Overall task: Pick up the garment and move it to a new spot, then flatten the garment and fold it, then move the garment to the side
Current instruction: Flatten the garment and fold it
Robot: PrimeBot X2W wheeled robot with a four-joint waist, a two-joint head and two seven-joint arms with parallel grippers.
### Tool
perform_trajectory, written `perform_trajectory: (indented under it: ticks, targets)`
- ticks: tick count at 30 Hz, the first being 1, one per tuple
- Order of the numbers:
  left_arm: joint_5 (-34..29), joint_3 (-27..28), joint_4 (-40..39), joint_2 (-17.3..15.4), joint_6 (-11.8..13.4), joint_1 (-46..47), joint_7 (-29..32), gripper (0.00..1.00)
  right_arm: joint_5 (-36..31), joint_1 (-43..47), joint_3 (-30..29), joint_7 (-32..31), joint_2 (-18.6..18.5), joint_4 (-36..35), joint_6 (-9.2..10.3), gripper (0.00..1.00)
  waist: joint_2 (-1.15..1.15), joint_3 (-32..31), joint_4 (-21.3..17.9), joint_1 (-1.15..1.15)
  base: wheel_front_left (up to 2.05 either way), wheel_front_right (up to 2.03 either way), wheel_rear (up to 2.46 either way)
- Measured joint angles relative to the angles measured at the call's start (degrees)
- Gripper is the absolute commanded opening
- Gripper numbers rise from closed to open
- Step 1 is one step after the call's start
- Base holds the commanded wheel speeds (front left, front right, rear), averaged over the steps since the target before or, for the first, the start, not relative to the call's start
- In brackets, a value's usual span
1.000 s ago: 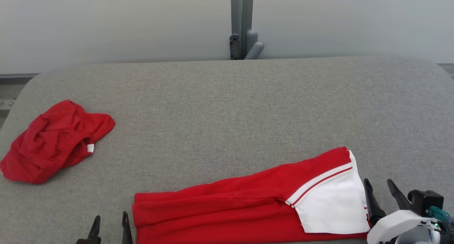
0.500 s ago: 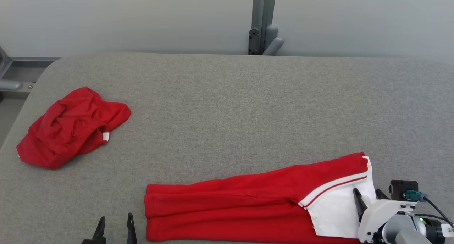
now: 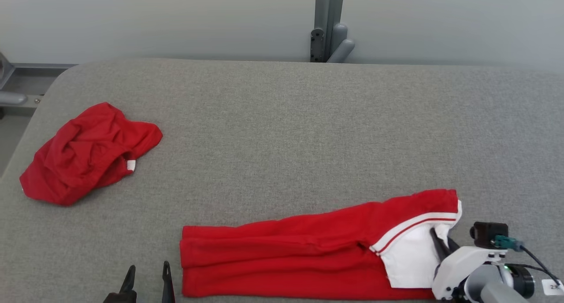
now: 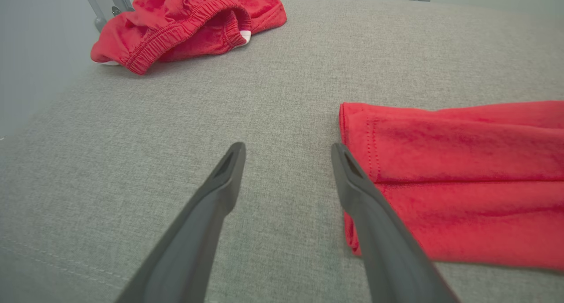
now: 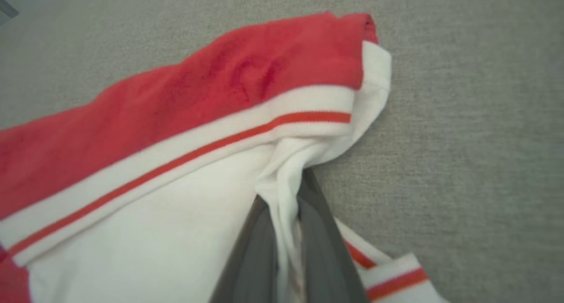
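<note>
Garment (image 3: 308, 259), red with a white striped panel (image 3: 410, 263) at one end, lies folded into a long strip along the bench's (image 3: 282, 118) near edge, toward the bench's right end. Its long axis runs left to right across the bench, and the white end angles slightly toward the far edge. The right jaws are closed on a pinch of that white panel. In the right wrist view the fabric bunches up between the two dark fingers (image 5: 321, 250) and is drawn into a small peak. The left jaws stand wide apart and hold nothing. They hover at the bench's near edge, just off the garment's red hemmed end (image 4: 357, 131), with one finger (image 4: 352, 184) right beside that hem. Each arm therefore sits at its own end of the strip, and only the right one has hold of the cloth. Carrying the white end back along the axis toward the red end would likely fold the strip in half. A sideways pull would probably drag it askew unless the left jaws pin or take the hem. A second, crumpled red cloth (image 3: 88, 153) sits well apart at the bench's left end.
</note>
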State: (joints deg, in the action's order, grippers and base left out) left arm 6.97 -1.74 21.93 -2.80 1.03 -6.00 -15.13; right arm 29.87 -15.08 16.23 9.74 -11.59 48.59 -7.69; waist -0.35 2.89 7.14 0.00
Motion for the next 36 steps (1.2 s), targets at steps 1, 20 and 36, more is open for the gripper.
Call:
perform_trajectory:
  ticks: [1, 20, 36]
  targets:
    - [0.01, -0.09, 0.01, 0.00, 0.00, 0.15, 0.00, 1.00, 0.27, -0.31, -0.91, 1.16, -0.10, 1.01, -0.13, 0.00, 0.00, 0.05, -0.02, 0.00, 0.00, 0.00, 0.00]
    - [0.24, -3.44, 0.57, 0.00, -1.26, 0.51, 0.00, 1.00, -4.72, 2.86, -6.53, 4.24, -0.31, -9.67, 0.21, 0.00, 0.00, -0.93, -4.88, 0.00, 0.00, 0.00, 0.00]
    - [0.29, -9.22, 0.96, 0.01, -1.78, 3.11, 0.00, 1.00, 7.00, 3.08, 18.40, -4.78, 5.67, -23.66, 0.21, 0.00, 0.00, -0.39, 0.10, 0.00, 0.00, 0.00, 0.00]
